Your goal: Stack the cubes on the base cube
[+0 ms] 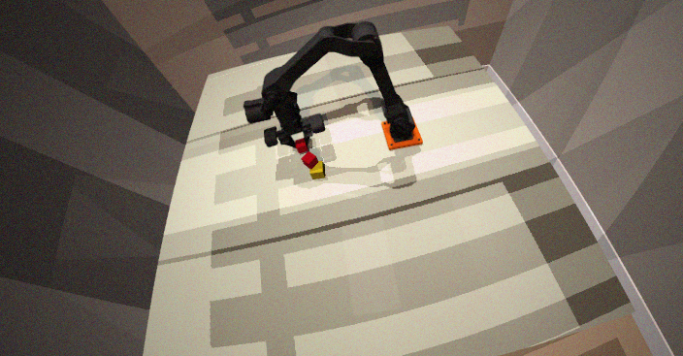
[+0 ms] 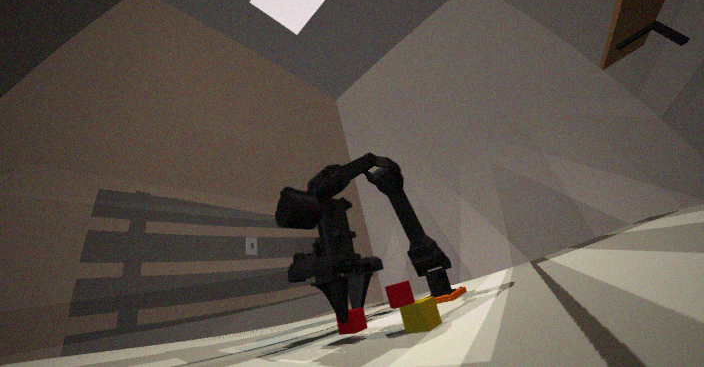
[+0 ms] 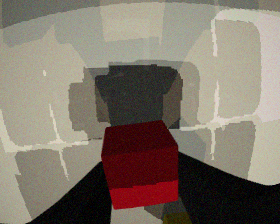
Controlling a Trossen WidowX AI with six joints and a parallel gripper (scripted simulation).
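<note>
My gripper (image 1: 299,143) (image 2: 352,315) (image 3: 140,164) is shut on a red cube (image 1: 302,146) (image 2: 356,323) (image 3: 141,172), with a finger on each side of it. In the exterior view this cube hangs slightly above the table, its shadow apart below it. The yellow base cube (image 1: 317,171) (image 2: 422,316) (image 3: 177,219) stands beside it. The other red cube (image 1: 309,160) (image 2: 399,294) rests on top of the base cube at one corner, overhanging toward the gripper's side. In the wrist view that cube is not seen, and only a small edge of the base cube shows.
The arm's orange base plate (image 1: 391,143) (image 2: 452,295) is on the table to the right of the cubes in the top view. The arm arches above the table. Striped shadows and bright patches lie across the table (image 1: 412,263).
</note>
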